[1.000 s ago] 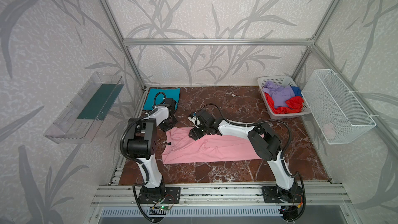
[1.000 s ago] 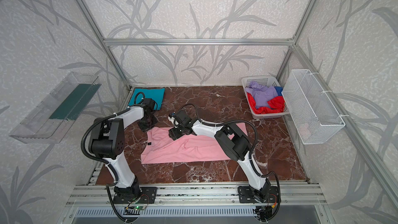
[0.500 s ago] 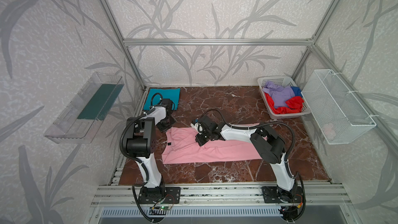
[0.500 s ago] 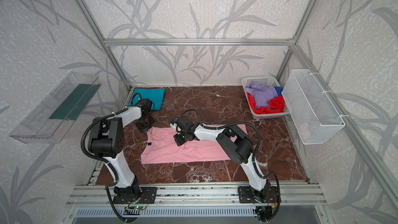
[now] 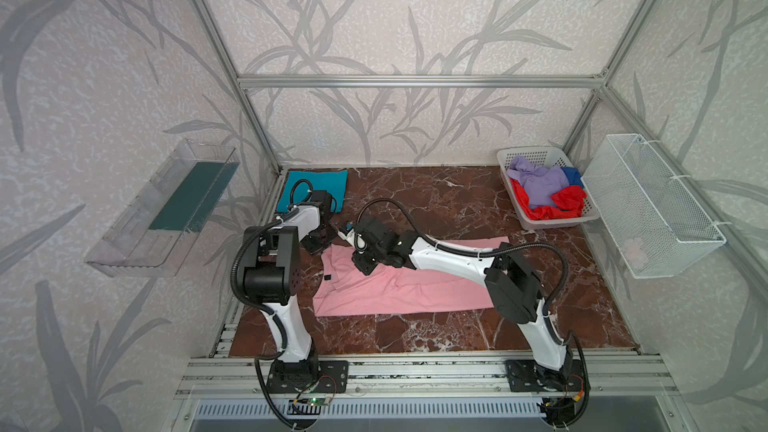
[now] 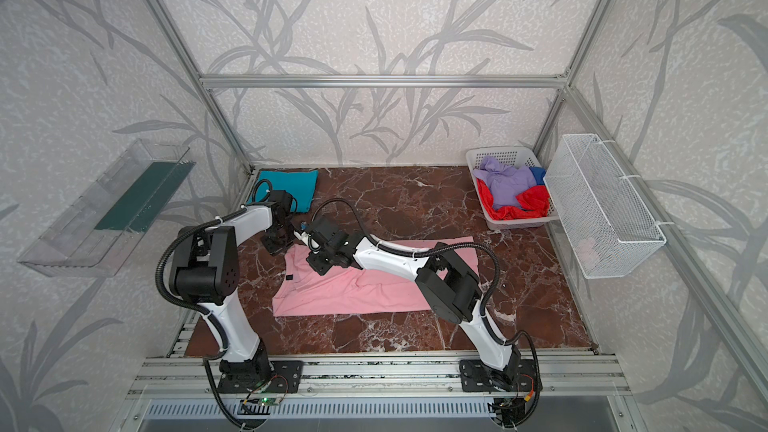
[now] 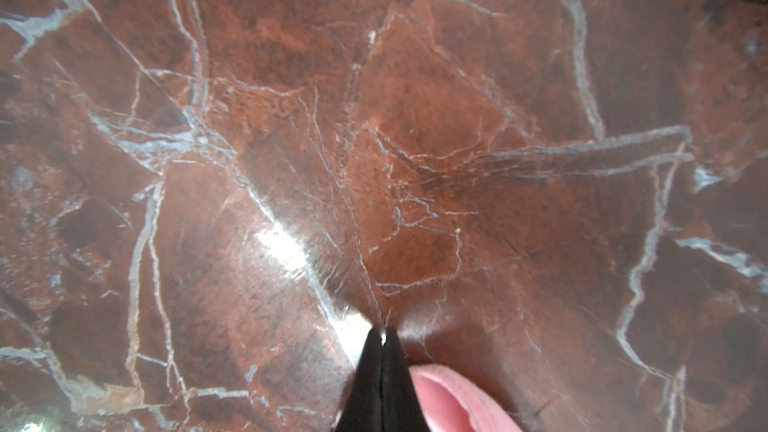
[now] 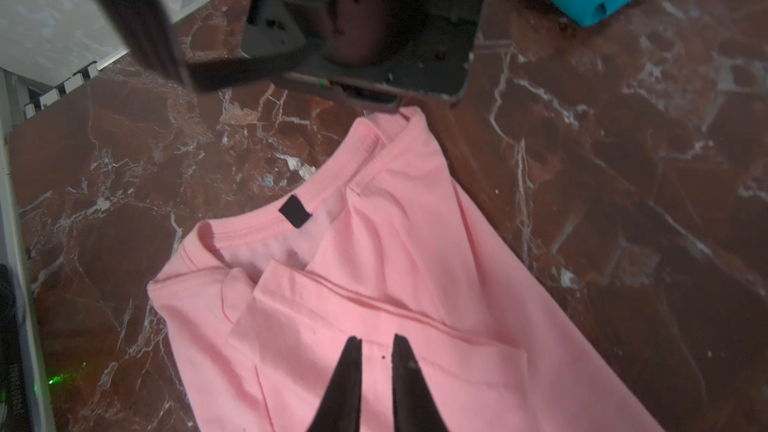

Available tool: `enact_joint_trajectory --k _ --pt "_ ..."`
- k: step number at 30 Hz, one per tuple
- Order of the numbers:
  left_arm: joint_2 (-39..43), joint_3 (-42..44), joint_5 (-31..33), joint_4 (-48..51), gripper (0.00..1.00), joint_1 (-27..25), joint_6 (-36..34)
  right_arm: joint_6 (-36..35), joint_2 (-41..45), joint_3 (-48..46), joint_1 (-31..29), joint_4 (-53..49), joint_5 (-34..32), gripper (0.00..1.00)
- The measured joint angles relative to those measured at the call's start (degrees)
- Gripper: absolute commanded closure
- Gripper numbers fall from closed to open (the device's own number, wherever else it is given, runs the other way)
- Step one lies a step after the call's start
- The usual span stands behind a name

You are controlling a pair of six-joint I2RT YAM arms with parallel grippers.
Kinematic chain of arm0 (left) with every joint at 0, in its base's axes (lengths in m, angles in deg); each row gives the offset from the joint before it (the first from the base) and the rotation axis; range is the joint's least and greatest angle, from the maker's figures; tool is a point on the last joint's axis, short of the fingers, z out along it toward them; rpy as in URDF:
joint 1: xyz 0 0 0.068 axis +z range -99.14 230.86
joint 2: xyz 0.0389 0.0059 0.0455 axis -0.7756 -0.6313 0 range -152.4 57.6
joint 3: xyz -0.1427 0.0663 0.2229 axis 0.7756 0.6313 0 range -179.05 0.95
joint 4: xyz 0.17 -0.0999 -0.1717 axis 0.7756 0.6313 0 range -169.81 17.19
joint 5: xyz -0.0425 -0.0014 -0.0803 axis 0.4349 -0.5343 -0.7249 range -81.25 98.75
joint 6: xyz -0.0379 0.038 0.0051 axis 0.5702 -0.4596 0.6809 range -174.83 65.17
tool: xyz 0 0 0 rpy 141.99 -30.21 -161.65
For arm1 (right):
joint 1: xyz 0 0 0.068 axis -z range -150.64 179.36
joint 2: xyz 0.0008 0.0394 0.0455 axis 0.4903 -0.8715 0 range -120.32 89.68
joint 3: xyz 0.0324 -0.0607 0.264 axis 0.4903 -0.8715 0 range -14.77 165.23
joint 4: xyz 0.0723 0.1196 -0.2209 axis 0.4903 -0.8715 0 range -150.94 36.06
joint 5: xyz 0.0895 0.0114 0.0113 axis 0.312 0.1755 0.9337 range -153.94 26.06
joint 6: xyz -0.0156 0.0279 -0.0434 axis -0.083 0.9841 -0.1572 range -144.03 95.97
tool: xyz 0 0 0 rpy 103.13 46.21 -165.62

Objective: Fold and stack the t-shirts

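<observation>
1. The pink shirt (image 5: 399,288) lies spread over the middle of the desk (image 5: 436,197), with its collar toward 9 o'clock. The step in hand looks like folding it. Cloth near the black neck label (image 8: 294,211) is already lapped over the body.
2. To fold it well, I judge each claw should pinch 1 layer right at a hem or shoulder edge. Both should then lift together, so the crease runs straight and the lapped cloth does not drag.
3. The left claw (image 7: 381,336) is clenched, its tips down on the bare desk at the shirt's 10 o'clock corner. Pink cloth lies just beside it, but I cannot tell whether any is pinched.
4. The right claw (image 8: 374,338) is parted by only a narrow gap and sits low over the shirt's shoulder area. Pink cloth shows between its fingers (image 8: 349,367), yet nothing looks gripped.
5. A folded teal shirt (image 5: 318,184) waits at the desk's 10 o'clock corner, probably the start of the stack.
6. Lavender (image 5: 540,184), red (image 5: 561,203) and blue (image 5: 573,174) shirts sit crumpled in the basket (image 5: 536,155) at 2 o'clock.
</observation>
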Motion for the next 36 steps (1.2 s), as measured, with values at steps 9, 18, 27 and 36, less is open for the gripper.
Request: enact_joint_trajectory --k 9,18,27,36 --pt "1.6 0.7 -0.7 0.3 0.79 0.0 0.0 -2.8 -8.8 4.7 -1.3 -5.8 -3.0 0.44" --pt "3.9 2.1 -0.9 0.7 0.7 -0.3 0.5 -2.8 -9.3 4.7 -3.2 -6.3 -3.8 0.91" --pt "14.3 5.9 -0.2 -1.6 0.81 -7.1 1.9 -2.1 -8.2 1.9 -3.4 -3.3 -5.4 0.97" --pt "8.1 9.6 -1.2 -4.1 0.95 -8.0 3.6 0.2 -3.7 -4.2 -3.4 -2.1 -5.1 0.97"
